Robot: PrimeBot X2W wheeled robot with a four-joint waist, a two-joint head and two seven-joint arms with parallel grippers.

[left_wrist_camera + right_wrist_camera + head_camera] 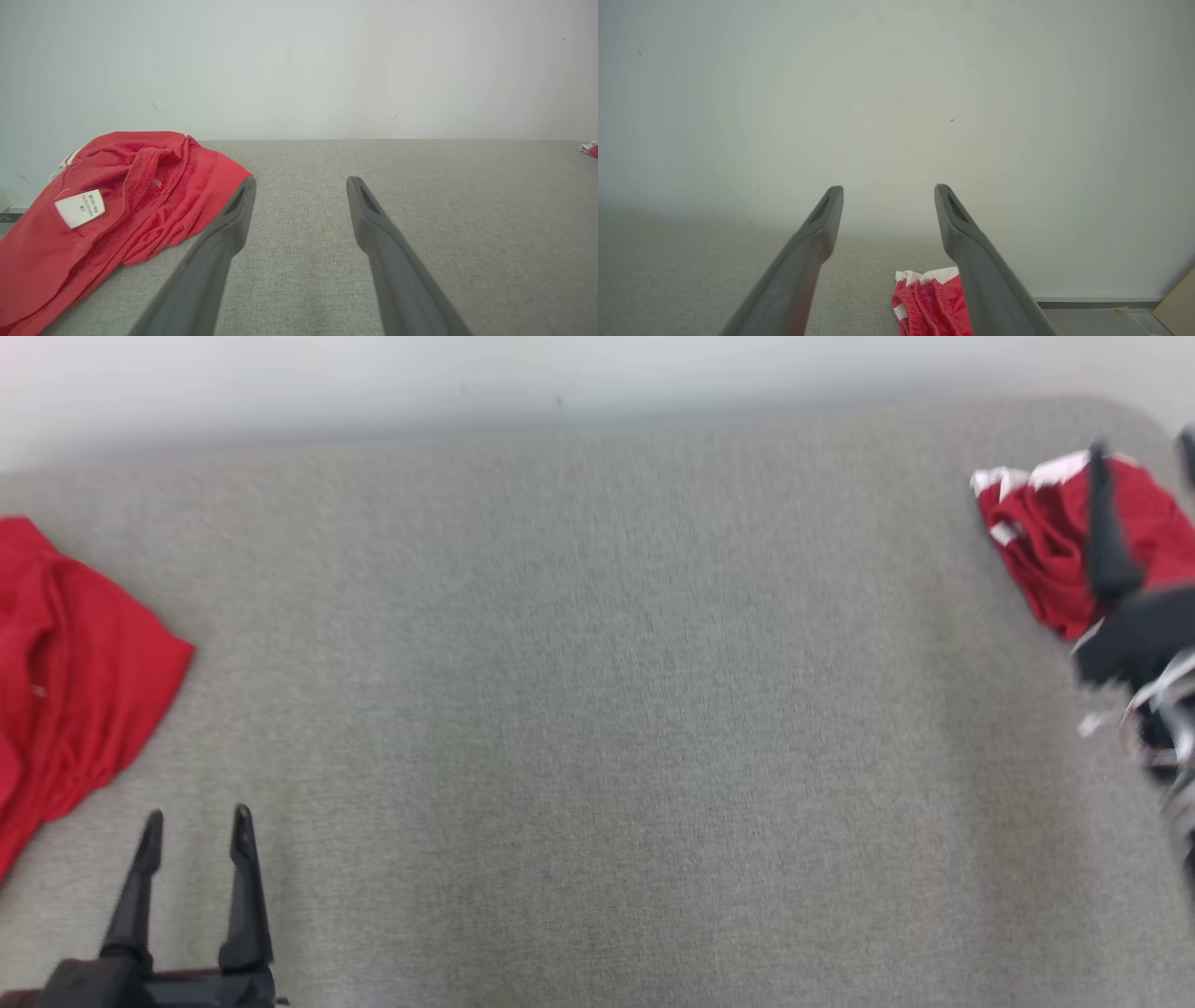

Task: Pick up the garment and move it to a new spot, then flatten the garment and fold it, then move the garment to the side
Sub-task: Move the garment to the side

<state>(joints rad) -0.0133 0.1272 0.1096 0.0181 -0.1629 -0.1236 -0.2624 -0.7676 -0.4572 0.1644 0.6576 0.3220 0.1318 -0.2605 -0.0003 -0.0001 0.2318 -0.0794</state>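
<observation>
Nearest, the left pincer point(198, 817) hangs low over the grey desk point(597, 709), its two fingers apart with nothing between them. Just beside it on its left lies a mostly red garment point(117, 200), crumpled and partly spilling over the desk's left edge, with a white label point(80, 207) facing up near the neckline. The middle of the desk is bare grey cloth.

At the far right corner sits a red-and-white garment point(1046, 541), bunched into a small heap. The right pincer point(888, 189) is above it, fingers spread and gripping nothing. This heap looks already put aside, so I judge the left one to be the next to handle, though the pictures do not settle it.

Either piece should be light, limp and thin. It will sag from any single hold and has no stiffness to push against. A raised fold or the stitched neckline offers the best pinch. A flat area risks catching the desk's cloth cover too.
</observation>
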